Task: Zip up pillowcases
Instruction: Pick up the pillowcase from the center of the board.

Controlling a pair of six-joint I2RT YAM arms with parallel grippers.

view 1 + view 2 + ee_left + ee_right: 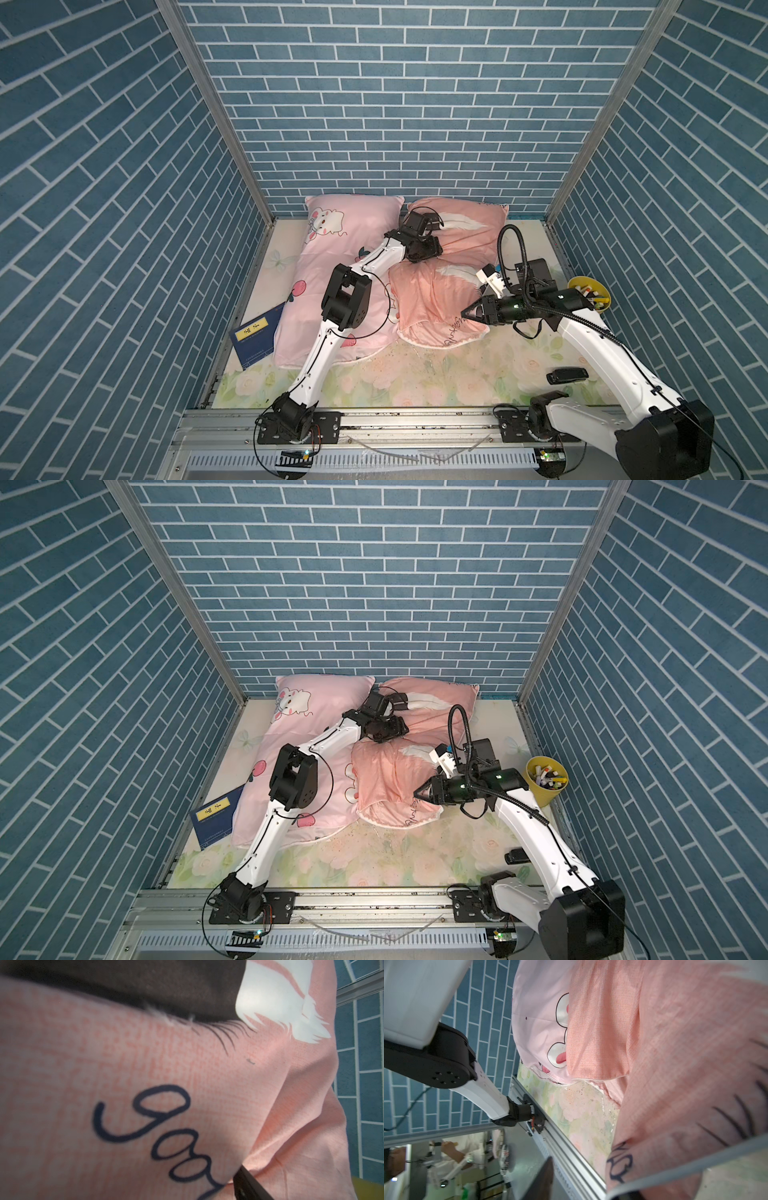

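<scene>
Two pillowcases lie side by side at the back of the floral sheet point(415, 374), touching along their inner edges: pink pillowcase point(328, 249) w/ the white cartoon animal & red fruits on the robot's left, salmon pillowcase point(432, 299) w/ feathers on the right, both seen in both top views. The salmon one is creased across its middle, back half up vs the wall, front half humped toward the rail; its near edge looks parted w/ paler stuff showing. The left gripper point(422, 255) is down in that crease, pressing the cloth; its body hides the jaws from above, and the left wrist view gives only one dark finger point(247, 1186) sunk against salmon fabric by the "goo" of the script, so can't tell if it's wide or narrow. The right gripper point(467, 312) comes in low from the right at the near-right corner of the salmon case, beside the script; fingers taper to a narrow point on the cloth as far as a top view shows point(417, 792), but they're apart, not pinching it. Right wrist view: salmon fabric point(675, 1064) bunched close, overlapping the pink one point(537, 1022). Blue book point(259, 334) tucked partly under the pink case's left edge; yellow cup point(590, 293) of markers by the right wall; small black item point(567, 375) on the sheet nr the right arm
</scene>
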